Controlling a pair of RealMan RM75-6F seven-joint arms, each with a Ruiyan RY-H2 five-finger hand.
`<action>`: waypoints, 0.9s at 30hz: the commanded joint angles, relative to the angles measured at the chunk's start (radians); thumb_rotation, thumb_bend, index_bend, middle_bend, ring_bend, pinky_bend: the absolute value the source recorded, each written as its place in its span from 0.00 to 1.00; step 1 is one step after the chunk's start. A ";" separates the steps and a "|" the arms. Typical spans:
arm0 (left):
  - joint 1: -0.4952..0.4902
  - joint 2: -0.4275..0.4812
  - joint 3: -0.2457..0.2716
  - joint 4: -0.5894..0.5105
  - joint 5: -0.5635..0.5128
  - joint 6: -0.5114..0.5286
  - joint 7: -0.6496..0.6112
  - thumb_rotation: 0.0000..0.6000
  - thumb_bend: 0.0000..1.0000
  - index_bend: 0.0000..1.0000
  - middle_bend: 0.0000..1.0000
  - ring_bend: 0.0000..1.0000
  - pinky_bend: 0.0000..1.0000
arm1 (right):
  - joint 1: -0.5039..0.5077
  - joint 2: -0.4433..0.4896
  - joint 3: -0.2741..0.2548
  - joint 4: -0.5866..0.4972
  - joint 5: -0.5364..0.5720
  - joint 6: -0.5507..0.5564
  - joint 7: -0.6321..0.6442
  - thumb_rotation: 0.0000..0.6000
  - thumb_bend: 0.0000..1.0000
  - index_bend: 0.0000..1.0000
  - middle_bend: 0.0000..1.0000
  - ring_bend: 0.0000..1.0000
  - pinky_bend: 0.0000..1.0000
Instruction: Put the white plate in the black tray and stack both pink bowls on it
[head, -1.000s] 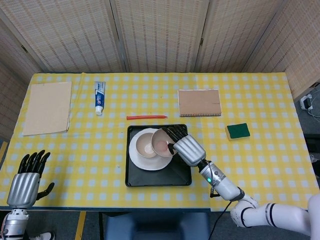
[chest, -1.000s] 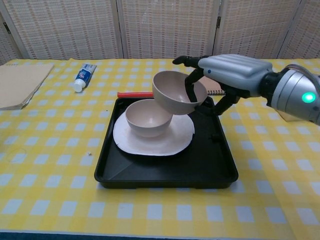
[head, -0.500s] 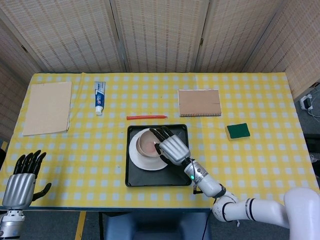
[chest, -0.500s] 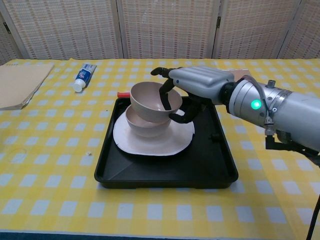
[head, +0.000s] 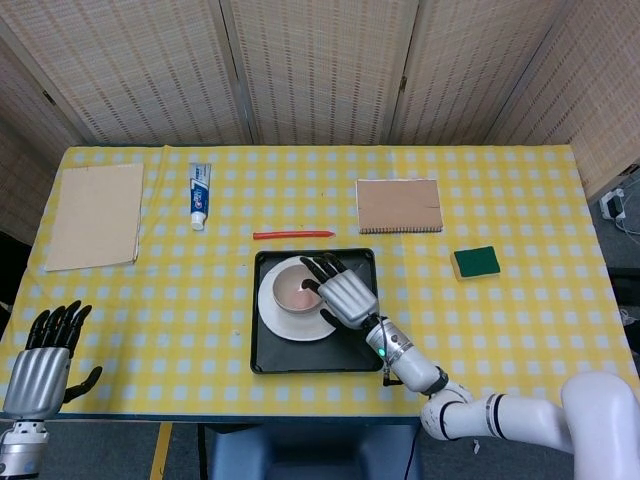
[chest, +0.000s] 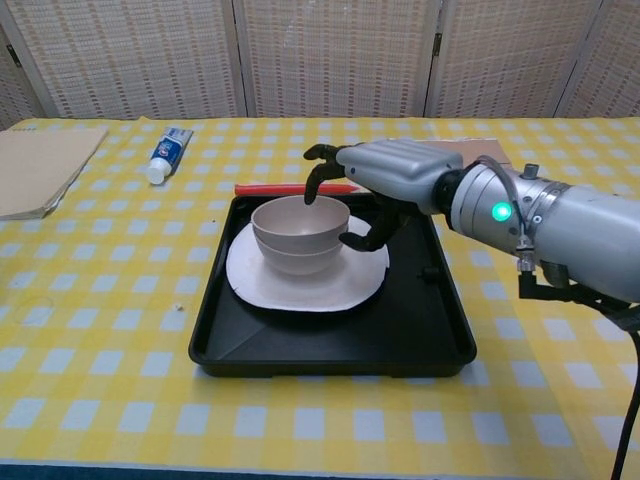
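The black tray (head: 330, 358) (chest: 400, 330) sits at the table's front middle with the white plate (head: 290, 322) (chest: 300, 290) in its left half. On the plate the two pink bowls are nested, the upper bowl (head: 293, 290) (chest: 298, 222) upright inside the lower bowl (chest: 295, 262). My right hand (head: 345, 295) (chest: 395, 175) hovers at the bowls' right side. Its fingers arch over the far rim without gripping, and its thumb lies close to the bowl's wall. My left hand (head: 40, 365) hangs off the table's front left corner, fingers straight, holding nothing.
A red pen (head: 293, 234) (chest: 265, 187) lies just behind the tray. A toothpaste tube (head: 200, 195) (chest: 165, 155) and a beige folder (head: 93, 215) (chest: 35, 170) lie at the left. A brown notebook (head: 399, 205) and a green sponge (head: 475, 262) lie at the right.
My right hand carried the tilted second bowl leftward, lowered it into the first bowl, and its fingers have come out of the bowl. My left hand barely moved.
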 joint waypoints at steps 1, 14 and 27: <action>0.001 0.001 0.000 0.000 0.002 0.002 -0.001 1.00 0.29 0.00 0.07 0.00 0.00 | -0.017 0.037 -0.010 -0.049 0.006 0.024 -0.009 1.00 0.45 0.19 0.00 0.00 0.00; 0.014 0.010 0.020 -0.011 0.026 0.011 0.015 1.00 0.29 0.00 0.07 0.00 0.00 | -0.426 0.437 -0.264 -0.310 -0.359 0.536 0.193 1.00 0.45 0.00 0.00 0.00 0.00; 0.023 -0.029 0.027 -0.015 0.062 0.030 0.078 1.00 0.29 0.00 0.07 0.00 0.00 | -0.733 0.497 -0.364 -0.039 -0.408 0.797 0.458 1.00 0.45 0.00 0.00 0.00 0.00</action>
